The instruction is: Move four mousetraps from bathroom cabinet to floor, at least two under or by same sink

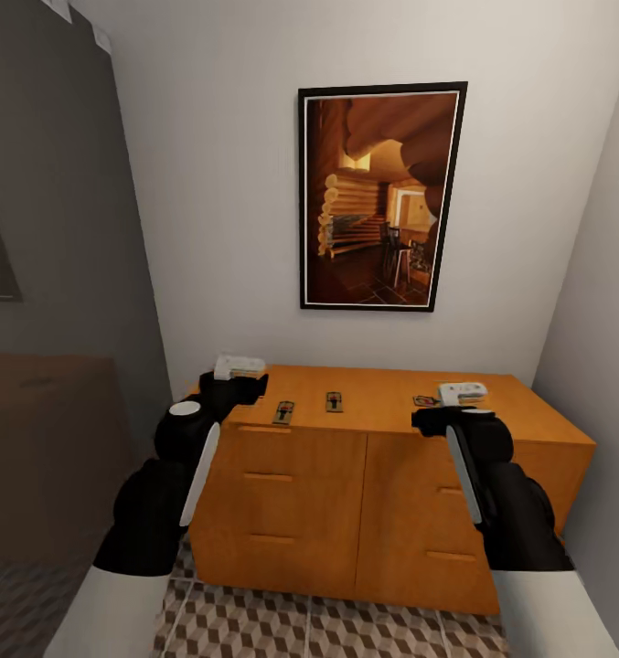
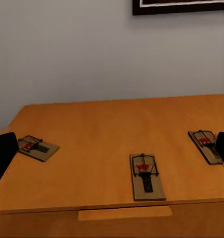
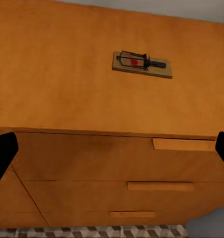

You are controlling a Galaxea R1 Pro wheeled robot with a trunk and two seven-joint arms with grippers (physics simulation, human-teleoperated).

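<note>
Both grippers hover with fingers spread wide and empty over the front edge of the orange-brown cabinet (image 1: 382, 475): the left gripper (image 1: 240, 376) above three mousetraps (image 2: 146, 176), the right gripper (image 1: 462, 402) near a fourth mousetrap (image 3: 141, 64). All lie flat on the cabinet top, below a framed cabin picture (image 1: 380, 196); cube-patterned floor tiles (image 1: 282, 626) lie beneath.

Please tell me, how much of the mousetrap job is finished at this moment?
Nothing is placed yet. Three small flat wooden mousetraps lie on top of the low orange-brown wooden cabinet, and the right wrist view shows one there too. Both the left gripper and the right gripper hover open at the cabinet's front edge, holding nothing. Left to do: grasp each trap and set it on the cube-patterned tiled floor.
</note>
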